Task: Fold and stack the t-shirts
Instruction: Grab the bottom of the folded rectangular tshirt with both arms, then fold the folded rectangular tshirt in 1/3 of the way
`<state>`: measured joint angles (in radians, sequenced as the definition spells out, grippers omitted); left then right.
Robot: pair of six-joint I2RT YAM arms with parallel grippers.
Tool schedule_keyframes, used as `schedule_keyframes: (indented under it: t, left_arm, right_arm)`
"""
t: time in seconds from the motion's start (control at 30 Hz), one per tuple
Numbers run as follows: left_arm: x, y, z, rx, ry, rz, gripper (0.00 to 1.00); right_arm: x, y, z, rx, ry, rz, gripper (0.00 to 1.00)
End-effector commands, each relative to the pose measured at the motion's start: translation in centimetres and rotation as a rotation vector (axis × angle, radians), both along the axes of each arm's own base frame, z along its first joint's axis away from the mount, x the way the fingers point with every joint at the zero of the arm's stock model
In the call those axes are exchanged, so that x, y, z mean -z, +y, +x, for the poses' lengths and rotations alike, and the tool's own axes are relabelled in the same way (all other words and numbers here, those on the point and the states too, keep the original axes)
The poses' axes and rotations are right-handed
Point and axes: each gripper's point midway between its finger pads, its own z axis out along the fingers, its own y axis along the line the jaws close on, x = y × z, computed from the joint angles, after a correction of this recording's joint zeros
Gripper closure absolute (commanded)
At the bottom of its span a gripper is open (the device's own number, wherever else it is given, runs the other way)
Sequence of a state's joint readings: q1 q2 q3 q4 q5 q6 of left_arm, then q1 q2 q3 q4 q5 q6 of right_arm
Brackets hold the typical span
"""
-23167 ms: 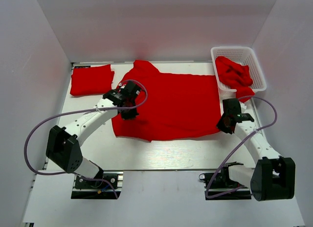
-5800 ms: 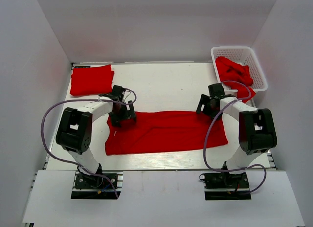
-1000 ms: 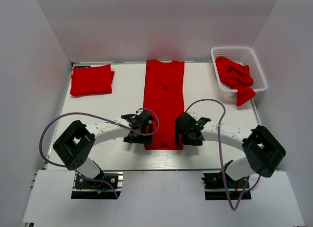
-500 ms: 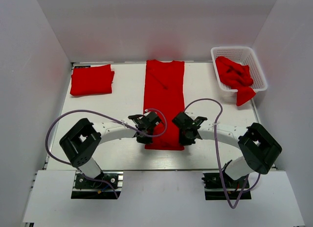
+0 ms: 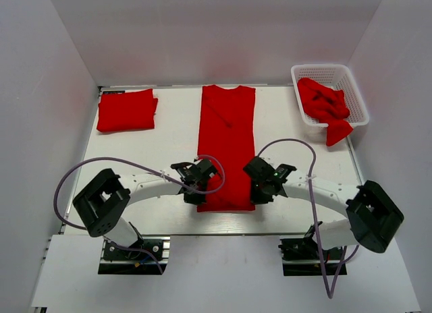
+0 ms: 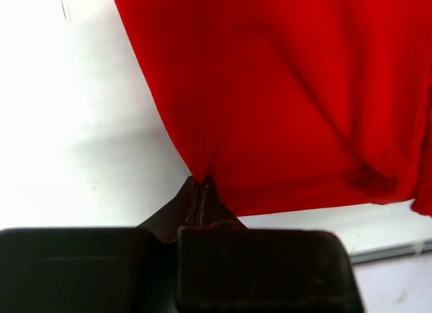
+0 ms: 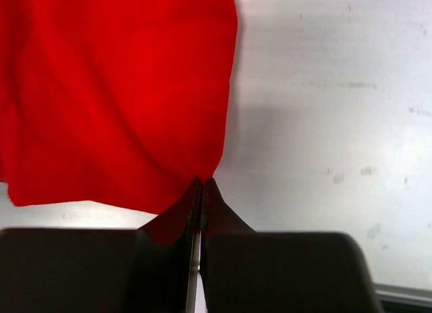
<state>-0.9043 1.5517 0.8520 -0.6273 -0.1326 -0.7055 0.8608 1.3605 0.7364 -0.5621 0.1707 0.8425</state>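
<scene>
Down the middle of the worktop (image 5: 162, 144) lies a long t-shirt (image 5: 226, 144), folded into a narrow red strip that runs from the far edge towards the arms. At its near end, the left claw (image 6: 200, 186) is pressed together on the strip's left corner, the cloth puckering into its tips. The right claw (image 7: 201, 185) pinches the right corner the same way. Whether the hem is lifted off the surface is hard to judge. A folded t-shirt (image 5: 126, 110) sits at the far left corner. At the far right, a white lattice basket (image 5: 337, 71) holds crumpled t-shirts (image 5: 322, 100), with some cloth hanging over its near rim.
</scene>
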Motion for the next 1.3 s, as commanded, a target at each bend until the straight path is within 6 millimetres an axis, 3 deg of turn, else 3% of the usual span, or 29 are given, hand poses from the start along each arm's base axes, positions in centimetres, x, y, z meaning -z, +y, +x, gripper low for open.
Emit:
schedule_keyframes:
  t: [0.0,0.17,0.33,0.4,0.43,0.57,0.63,0.73,0.77,0.87,0.9,0.97,1.03,1.27]
  left_arm:
    - [-0.5,1.5,-2.1,-0.014,0.062,0.018,1.0]
    - [-3.0,0.3,-0.6,-0.02,0.005,-0.018,1.0]
    - [-5.0,0.4,2.9,-0.106,-0.082,0.033,1.0]
    - [-5.9,-0.3,4.9,-0.116,-0.117,0.018,1.0]
    - [-5.5,-0.6,5.4,-0.119,-0.114,0.037,1.0]
    - [-6.4,0.2,9.3,-0.192,-0.168,0.088,1.0]
    - [-6.8,1.1,10.4,-0.211,-0.183,0.098,1.0]
    - [-7.9,0.9,13.2,-0.207,-0.229,0.065,1.0]
    - [-8.6,0.0,14.2,-0.193,-0.252,0.037,1.0]
    - [-8.8,-0.6,16.7,-0.161,-0.283,0.029,1.0]
    - [-8.8,-0.4,17.3,-0.142,-0.293,0.039,1.0]
    - [-9.0,-0.5,18.4,-0.139,-0.31,0.036,1.0]
    - [-9.1,0.1,19.7,-0.157,-0.321,0.037,1.0]
    - [-9.2,1.1,22.6,-0.187,-0.334,0.015,1.0]
  right_arm:
    - [-0.4,-1.9,-2.1,0.008,0.049,-0.04,1.0]
    - [-1.5,-1.6,-0.7,0.005,-0.021,-0.02,1.0]
    - [-2.1,-1.6,2.4,0.028,-0.108,-0.089,1.0]
    - [-2.8,-0.8,4.2,0.021,-0.14,-0.095,1.0]
    - [-2.8,-1.2,5.1,0.037,-0.159,-0.123,1.0]
    - [-5.4,-0.6,9.2,0.071,-0.259,-0.118,1.0]
    - [-5.6,-0.9,10.8,0.072,-0.273,-0.129,1.0]
    - [-5.6,-0.8,12.9,0.062,-0.272,-0.137,1.0]
    - [-5.8,-0.6,13.5,0.06,-0.281,-0.129,1.0]
    - [-6.3,-0.2,15.8,0.035,-0.291,-0.123,1.0]
    - [-7.5,0.2,17.0,0.037,-0.32,-0.106,1.0]
    - [-7.2,-0.2,17.9,0.041,-0.313,-0.12,1.0]
    - [-8.4,0.2,19.2,0.032,-0.343,-0.107,1.0]
    - [-8.7,0.2,22.7,-0.025,-0.372,-0.131,1.0]
